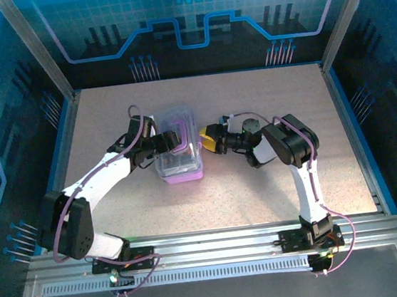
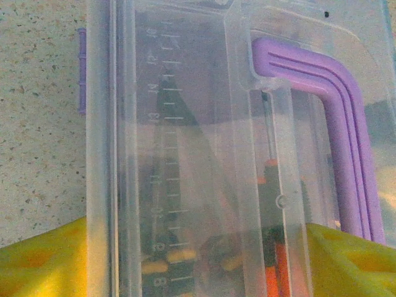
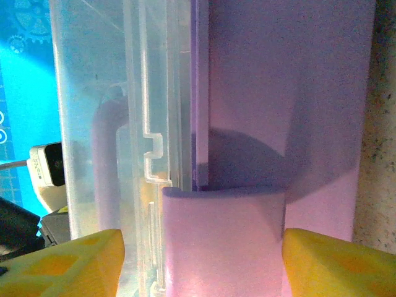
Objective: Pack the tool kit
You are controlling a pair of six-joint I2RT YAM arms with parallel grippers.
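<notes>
The tool kit [image 1: 178,151] is a purple case with a clear lid, standing mid-table. In the left wrist view its lid [image 2: 185,124] and purple handle [image 2: 346,142] are close up. Screwdrivers [image 2: 272,204] with orange-black handles show through the lid. My left gripper [image 1: 154,146] reaches in from the left, and its yellow fingers [image 2: 37,260] grip the lid, one at its edge and the other by the handle. My right gripper [image 1: 205,142] is at the case's right side. It is open [image 3: 204,260], with its jaws either side of the purple latch flap [image 3: 223,241] and a gap on the left.
Blue walls and metal posts fence the speckled table [image 1: 261,191] on three sides. A metal rail [image 1: 216,243] with the arm bases runs along the near edge. Bare tabletop lies right of the case and in front of it.
</notes>
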